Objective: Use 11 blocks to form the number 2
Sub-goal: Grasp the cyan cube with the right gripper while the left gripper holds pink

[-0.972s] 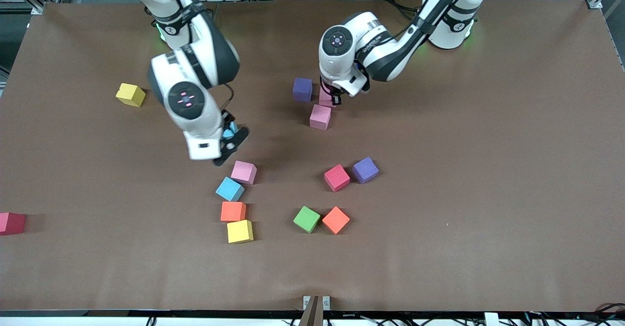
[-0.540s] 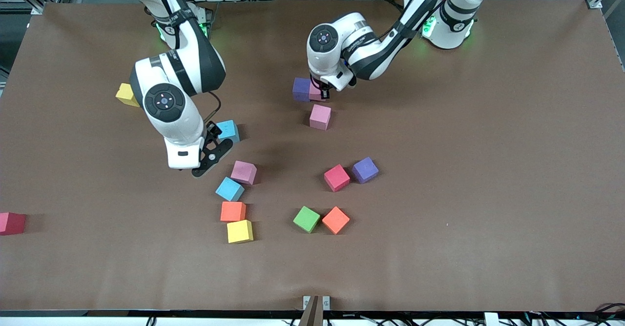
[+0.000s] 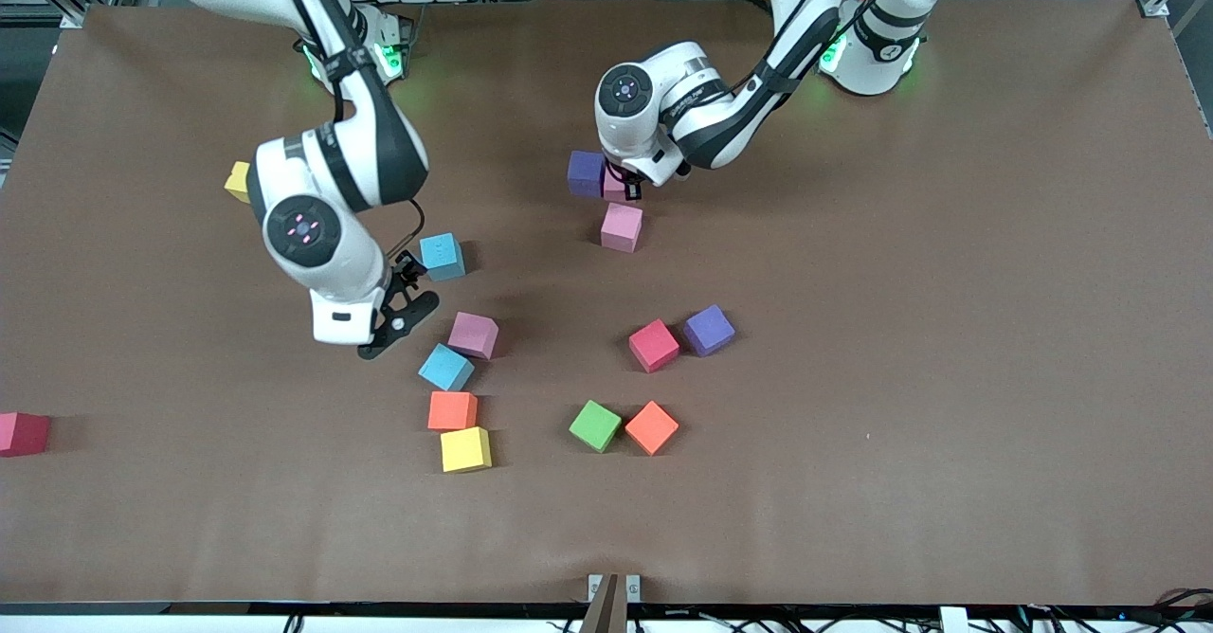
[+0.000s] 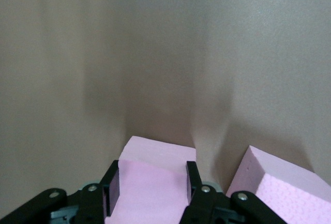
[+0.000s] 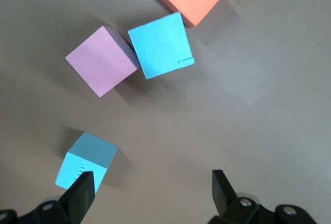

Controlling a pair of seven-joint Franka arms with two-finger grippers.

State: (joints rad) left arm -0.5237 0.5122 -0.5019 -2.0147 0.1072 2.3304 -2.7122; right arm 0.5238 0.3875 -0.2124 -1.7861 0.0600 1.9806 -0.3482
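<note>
A: The left gripper (image 3: 621,189) is clamping a pink block (image 4: 155,177) between its fingers, right beside the purple block (image 3: 587,173), with a second pink block (image 3: 622,227) nearer the front camera. No number 2 is standing yet; the blocks are lying scattered over the counter (image 3: 948,330).

B: And the right gripper (image 3: 403,306)?

A: It is hanging wide open and empty over the counter, beside a light blue block (image 3: 442,256).

B: What could be going wrong from here?

A: The held pink block may be nudging the purple one if it lands too close, skewing the row. Foam may also be clinging to a finger on release.

B: Anything standing in the way?

A: A green cube (image 3: 595,425) is touching an orange block (image 3: 651,427), so a grab there could be catching the wrong one. The pink block (image 3: 473,334), light blue block (image 3: 446,367), orange block (image 3: 452,410) and yellow block (image 3: 465,449) are crowding together, leaving little finger room.
</note>
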